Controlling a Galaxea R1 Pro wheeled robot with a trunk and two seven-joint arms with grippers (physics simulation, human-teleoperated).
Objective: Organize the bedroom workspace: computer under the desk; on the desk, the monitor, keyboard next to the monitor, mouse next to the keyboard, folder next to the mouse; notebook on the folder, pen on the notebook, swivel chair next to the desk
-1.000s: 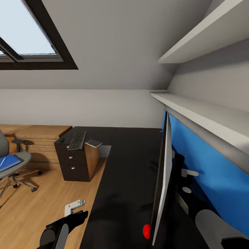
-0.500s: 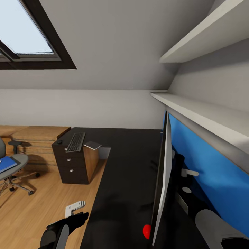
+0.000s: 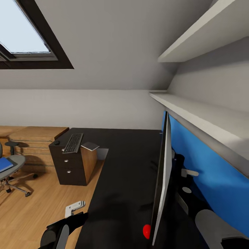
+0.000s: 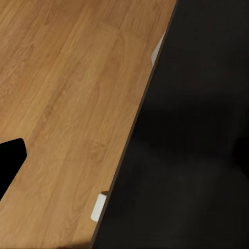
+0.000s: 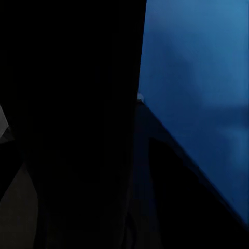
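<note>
Neither set of jaws shows clearly enough to tell its state. The left arm (image 3: 62, 230) hangs beside the front edge of the black surface (image 3: 128, 166). The monitor (image 3: 162, 180) stands edge-on near the back edge with the blue panel (image 3: 204, 166). The keyboard (image 3: 73, 143) lies on the drawer unit (image 3: 71, 166) beyond the surface's far corner. The folder (image 3: 4, 165) rests on the swivel chair (image 3: 12, 166).

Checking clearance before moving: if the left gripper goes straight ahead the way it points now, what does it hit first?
Probably the wood floor beside the desk edge, though depth is unclear.
</note>
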